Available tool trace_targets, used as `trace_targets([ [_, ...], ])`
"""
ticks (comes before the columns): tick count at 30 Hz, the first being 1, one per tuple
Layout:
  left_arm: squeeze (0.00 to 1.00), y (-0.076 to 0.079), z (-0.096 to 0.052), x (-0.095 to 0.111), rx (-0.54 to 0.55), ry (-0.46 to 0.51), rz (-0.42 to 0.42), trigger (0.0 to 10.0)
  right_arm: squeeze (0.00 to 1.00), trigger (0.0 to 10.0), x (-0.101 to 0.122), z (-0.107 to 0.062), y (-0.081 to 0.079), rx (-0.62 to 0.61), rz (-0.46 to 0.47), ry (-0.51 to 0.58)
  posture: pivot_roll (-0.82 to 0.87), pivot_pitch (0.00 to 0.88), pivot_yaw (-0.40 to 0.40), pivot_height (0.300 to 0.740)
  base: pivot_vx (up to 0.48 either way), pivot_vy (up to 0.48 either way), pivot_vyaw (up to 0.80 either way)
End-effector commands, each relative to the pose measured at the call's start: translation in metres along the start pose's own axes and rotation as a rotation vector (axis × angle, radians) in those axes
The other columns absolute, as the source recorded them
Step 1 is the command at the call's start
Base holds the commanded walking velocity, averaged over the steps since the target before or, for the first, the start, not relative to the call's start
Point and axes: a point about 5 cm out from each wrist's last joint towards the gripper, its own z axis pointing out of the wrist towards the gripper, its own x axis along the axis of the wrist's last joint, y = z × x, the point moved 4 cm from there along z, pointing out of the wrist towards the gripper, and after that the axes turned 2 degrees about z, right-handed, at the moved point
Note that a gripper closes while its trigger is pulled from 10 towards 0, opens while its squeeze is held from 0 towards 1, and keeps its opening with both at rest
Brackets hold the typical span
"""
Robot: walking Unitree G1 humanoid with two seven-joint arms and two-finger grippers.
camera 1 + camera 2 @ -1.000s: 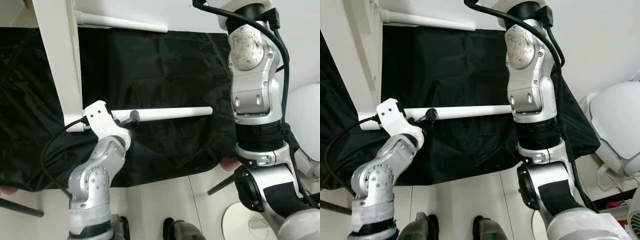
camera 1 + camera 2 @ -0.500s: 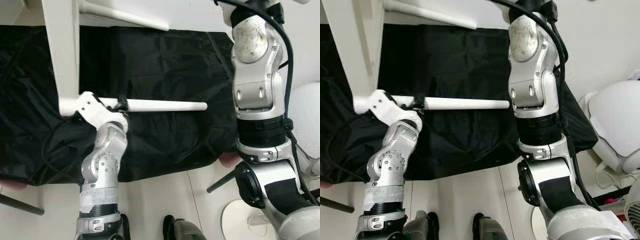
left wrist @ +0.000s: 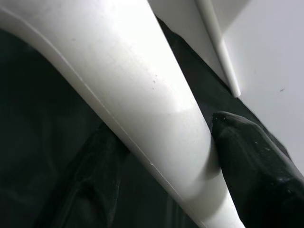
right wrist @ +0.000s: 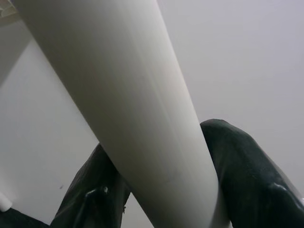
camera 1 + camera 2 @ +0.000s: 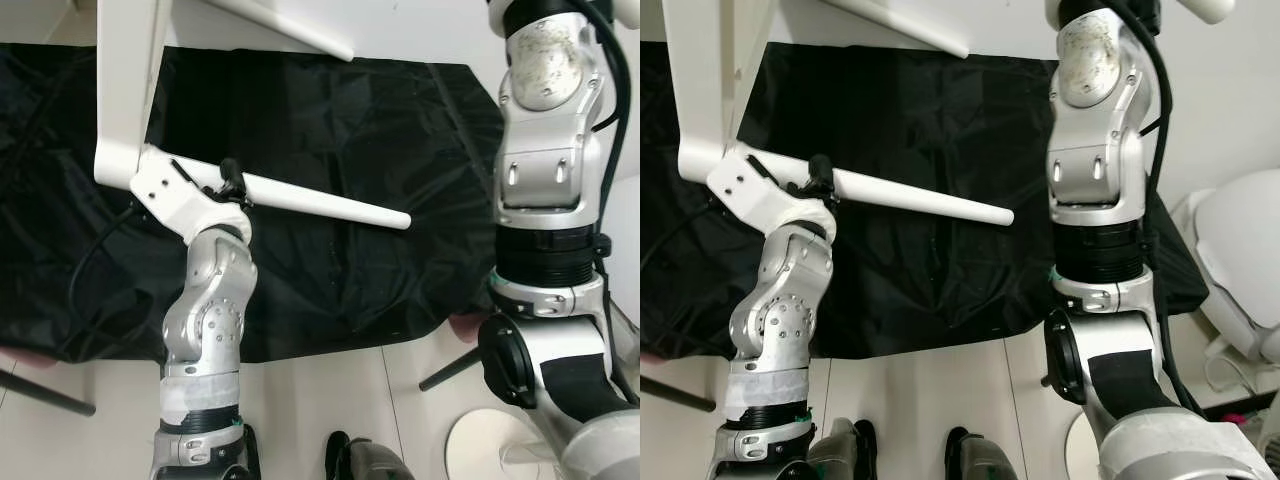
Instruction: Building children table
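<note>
Cloth (image 5: 330,150) lies beneath table leg (image 5: 320,203) clamped in left hand (image 5: 228,183).

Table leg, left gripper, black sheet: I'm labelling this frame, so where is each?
table leg (image 5: 330,203), left eye view, mid-shaft.
left gripper (image 5: 233,184), left eye view, fingertips around the leg.
black sheet (image 5: 400,130), left eye view, bare cloth.

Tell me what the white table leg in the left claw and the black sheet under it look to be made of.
White table leg: smooth, matte-to-satin white, likely painted wood or plastic; soft highlight, tiny specks, no grain visible. Left claw grips it near the thick end. Black sheet: thin, slightly glossy fabric or plastic film, judging by its crinkles and sheen.
</note>
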Motion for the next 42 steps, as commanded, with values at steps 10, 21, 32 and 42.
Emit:
trace_targets([
  [10,0.00,0.070,-0.018,0.107,-0.411,0.430,0.138,0.0,0.00,0.0,-0.040,-0.056,0.009,-0.038,-0.006,-0.026,-0.15,0.203,0.018,0.740,0.000,0.000,0.00],
  [21,0.00,0.092,-0.033,0.110,-0.512,0.474,0.250,0.0,0.00,0.0,-0.116,-0.127,-0.010,-0.006,0.215,-0.306,-0.14,0.226,0.022,0.740,0.000,0.000,0.00],
  [32,0.00,0.107,-0.028,0.093,-0.521,0.430,0.352,0.0,0.00,0.0,-0.167,-0.147,-0.035,-0.024,0.624,-0.504,-0.12,0.238,0.044,0.740,0.000,0.000,0.00],
  [42,0.00,0.108,-0.012,0.081,-0.457,0.361,0.393,0.0,0.00,0.0,-0.149,-0.096,-0.081,0.261,0.836,-0.411,-0.09,0.259,0.044,0.740,0.000,0.000,0.00],
])
